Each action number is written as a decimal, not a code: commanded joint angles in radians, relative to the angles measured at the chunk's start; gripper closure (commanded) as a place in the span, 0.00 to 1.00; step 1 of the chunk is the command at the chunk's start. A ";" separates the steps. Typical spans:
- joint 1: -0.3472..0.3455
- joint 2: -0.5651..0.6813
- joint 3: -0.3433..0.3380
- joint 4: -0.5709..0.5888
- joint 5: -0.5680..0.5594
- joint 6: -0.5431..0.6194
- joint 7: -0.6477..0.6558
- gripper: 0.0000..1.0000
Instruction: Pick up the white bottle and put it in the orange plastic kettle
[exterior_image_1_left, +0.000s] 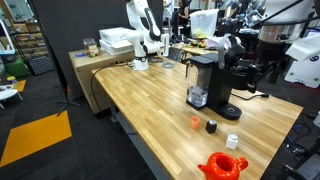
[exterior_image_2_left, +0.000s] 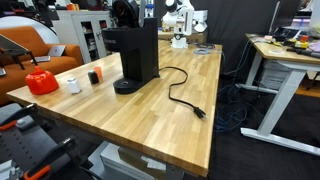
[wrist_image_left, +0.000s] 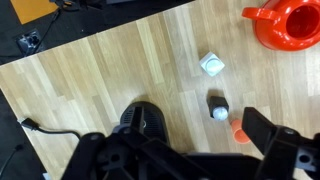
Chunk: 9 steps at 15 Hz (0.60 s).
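**A:** Wrist view, sweeping from the left. What's out there?

**B:** A black power cord (wrist_image_left: 38, 130) lies on the light wooden table (wrist_image_left: 100, 70), well out past the claw's left-hand finger in this view. Next comes the tall black coffee maker (wrist_image_left: 145, 118), seen from the top and sitting right under the claw (wrist_image_left: 172, 138).

**A:** And the claw itself?

**B:** It's a black two-finger claw, fingers spread wide with nothing between them, hanging well above the wood.

**A:** The target?

**B:** The tiny squat white bottle (wrist_image_left: 211, 65) stands on the table. It's ahead of the claw, over toward its right-hand finger, and touching nothing. A small black bottle (wrist_image_left: 217, 105) sits nearer the claw. Right by that fingertip (wrist_image_left: 262, 135) is a small orange object (wrist_image_left: 237, 130), half hidden behind it.

**A:** Now the kettle!

**B:** Far right, ahead of that same finger, is the squat red-orange glossy plastic kettle (wrist_image_left: 290, 22), cut off by the frame edge. The white bottle is outside it, near but apart. I can't tell what's inside the kettle.

**A:** Do the outside cameras agree?

**B:** In an exterior view the white bottle (exterior_image_2_left: 73, 85) stands between the kettle (exterior_image_2_left: 41, 82) and the black bottle (exterior_image_2_left: 93, 77).
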 joint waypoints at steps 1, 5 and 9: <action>0.055 0.004 -0.049 -0.008 0.023 0.024 -0.050 0.00; 0.106 0.002 -0.084 -0.015 0.078 0.034 -0.139 0.00; 0.142 0.010 -0.114 -0.031 0.139 0.056 -0.242 0.00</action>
